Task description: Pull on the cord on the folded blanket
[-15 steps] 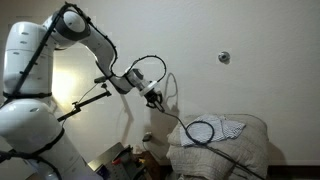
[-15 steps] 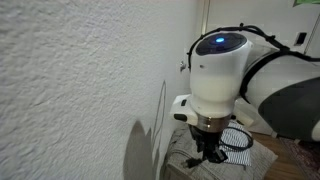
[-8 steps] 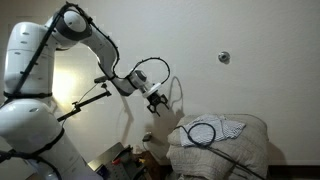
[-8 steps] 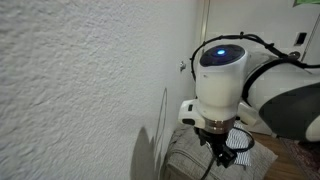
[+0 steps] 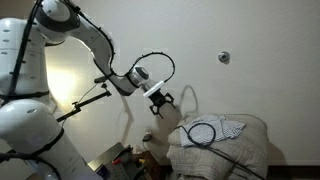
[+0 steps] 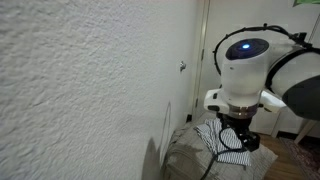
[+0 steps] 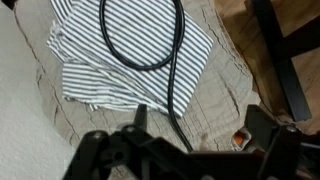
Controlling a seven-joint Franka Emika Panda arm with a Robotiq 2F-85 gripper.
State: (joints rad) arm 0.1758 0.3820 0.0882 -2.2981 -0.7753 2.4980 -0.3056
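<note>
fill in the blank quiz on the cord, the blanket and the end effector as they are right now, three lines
1. The end effector hangs by the wall with its jaws ___ and nothing between them.
2. The cord lies partly coiled in a loop on a ___ patch of the folded blanket.
3. The colour of the cord is ___.

Missing words: open; striped; black

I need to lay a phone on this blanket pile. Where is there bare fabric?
Bare beige folded blanket lies left of and below the pale striped patch. The patch itself is crowded: the thin black cord loops across it and trails toward the open pincer.
</note>
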